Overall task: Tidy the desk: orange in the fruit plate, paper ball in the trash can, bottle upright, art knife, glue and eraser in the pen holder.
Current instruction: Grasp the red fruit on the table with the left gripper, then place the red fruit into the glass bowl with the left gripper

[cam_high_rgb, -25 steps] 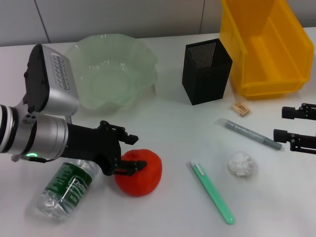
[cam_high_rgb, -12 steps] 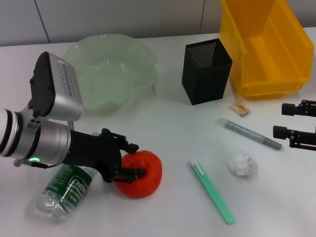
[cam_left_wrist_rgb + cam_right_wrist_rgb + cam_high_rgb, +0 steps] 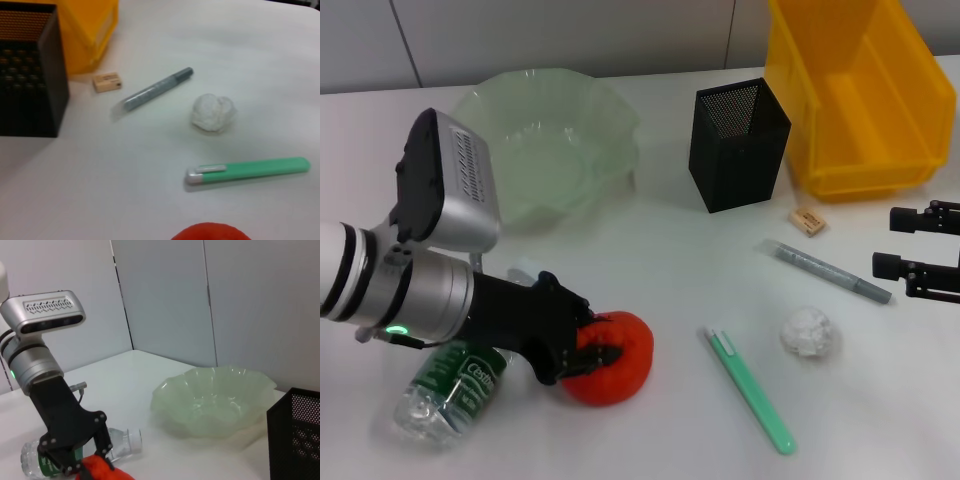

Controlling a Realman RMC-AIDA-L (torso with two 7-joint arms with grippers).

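The red-orange orange (image 3: 620, 362) rests on the table, and my left gripper (image 3: 594, 337) is down over its left side, closing, one finger on each side. Beside that arm the bottle (image 3: 448, 385) lies flat. The pale-green fruit plate (image 3: 610, 120) stands at the back left, the black mesh pen holder (image 3: 738, 145) and the yellow trash can (image 3: 855, 95) at the back right. The tan eraser (image 3: 806, 221), grey glue stick (image 3: 825, 270), paper ball (image 3: 809, 332) and green art knife (image 3: 750, 388) lie loose. My right gripper (image 3: 888, 247) waits open at the right edge.
In the left wrist view the eraser (image 3: 107, 82), glue stick (image 3: 152, 90), paper ball (image 3: 213, 112) and art knife (image 3: 247, 170) lie past the orange (image 3: 212, 232). The right wrist view shows the fruit plate (image 3: 215, 400) behind the left arm and bottle (image 3: 120, 440).
My left gripper has dropped lower and moved a little right, its fingers now further down around the orange. The right arm has stayed still.
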